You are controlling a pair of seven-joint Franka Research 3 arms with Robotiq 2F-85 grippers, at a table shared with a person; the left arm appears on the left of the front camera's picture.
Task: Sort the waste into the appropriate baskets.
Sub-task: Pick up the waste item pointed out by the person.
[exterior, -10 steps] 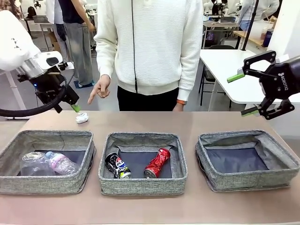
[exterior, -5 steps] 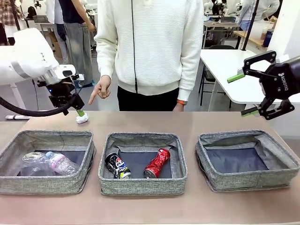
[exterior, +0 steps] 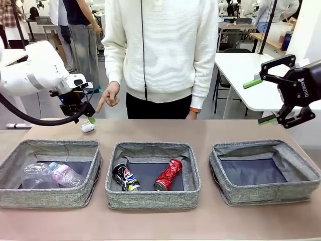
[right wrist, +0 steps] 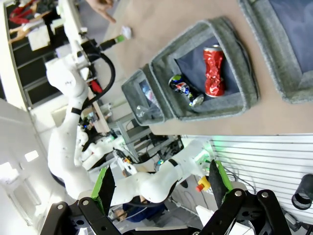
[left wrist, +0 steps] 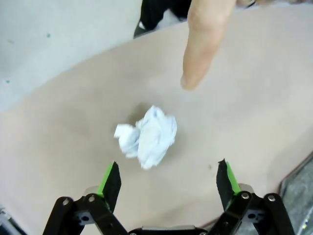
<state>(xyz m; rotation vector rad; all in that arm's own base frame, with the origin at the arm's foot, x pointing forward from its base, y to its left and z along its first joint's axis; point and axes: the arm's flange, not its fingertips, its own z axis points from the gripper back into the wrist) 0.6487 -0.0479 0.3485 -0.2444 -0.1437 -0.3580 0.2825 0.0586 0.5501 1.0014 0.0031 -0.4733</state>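
Closer than a second ago, the left hand [left wrist: 167, 172] now hangs released just above the white paper wad [left wrist: 147, 136] on the worktop [exterior: 210, 130], under the person's pointing finger [left wrist: 201, 44]. Right hand [exterior: 267, 99] stays released, raised beyond the right basket [exterior: 264, 192].

A robotics lab — white worktables [exterior: 241, 70], other people standing at benches behind.
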